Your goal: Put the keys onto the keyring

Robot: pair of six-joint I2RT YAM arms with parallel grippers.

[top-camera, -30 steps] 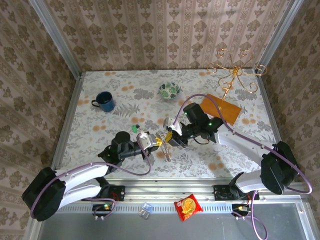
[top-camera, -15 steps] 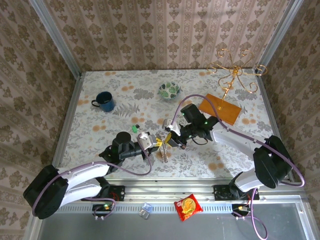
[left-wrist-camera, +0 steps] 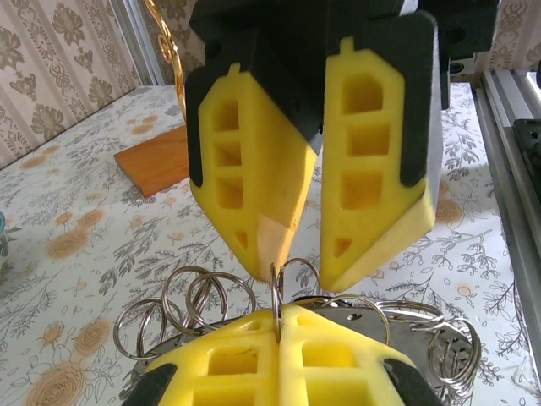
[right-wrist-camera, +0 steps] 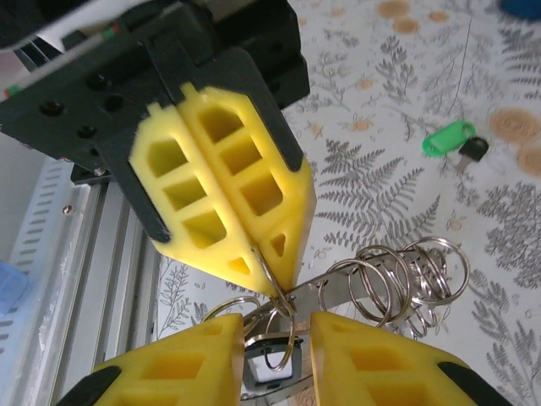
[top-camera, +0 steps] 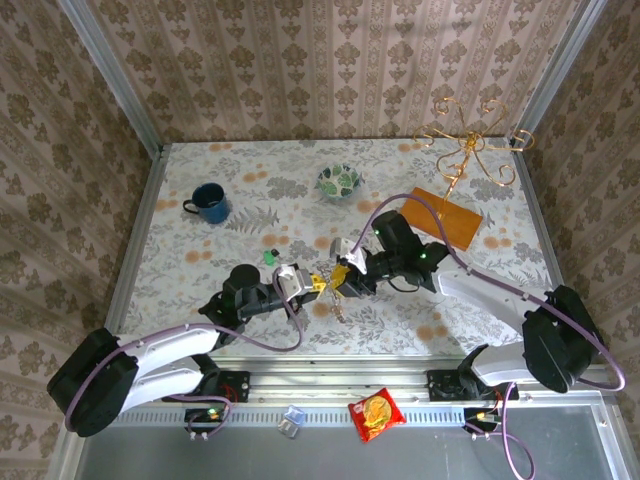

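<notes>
The yellow fingers of the left hand (left-wrist-camera: 279, 315) are being pressed together, clenched on a thin silver wire keyring (left-wrist-camera: 275, 292) that is being pinched at their very tips. The right hand (right-wrist-camera: 279, 328) is being held released, tip to tip against the left hand. Its yellow fingers are being spread apart on either side of the pinched wire, and one fingertip is being brought against it.

A bunch of silver split rings strung on a flat metal bar (right-wrist-camera: 397, 283) is being carried directly under the meeting fingertips, above the floral-patterned surface (top-camera: 250, 160). Whether any key is hanging in that bunch cannot be told.

A small dark key with a bright green plastic tag (right-wrist-camera: 448, 138) is being left flat on the surface near the bunch. It is lying toward the left arm's side and slightly farther back, apart from both hands.

Well behind the bunch on that same side, a dark blue enamel mug (top-camera: 208, 203) is being seen upright. Behind the bunch, a small green-patterned bowl (top-camera: 339, 181) is standing. Behind the bunch toward the right arm's side, a flat orange-brown wooden board (top-camera: 440, 215) is lying. Farther back on that side, a gold wire stand with curled arms (top-camera: 470, 145) is standing.
</notes>
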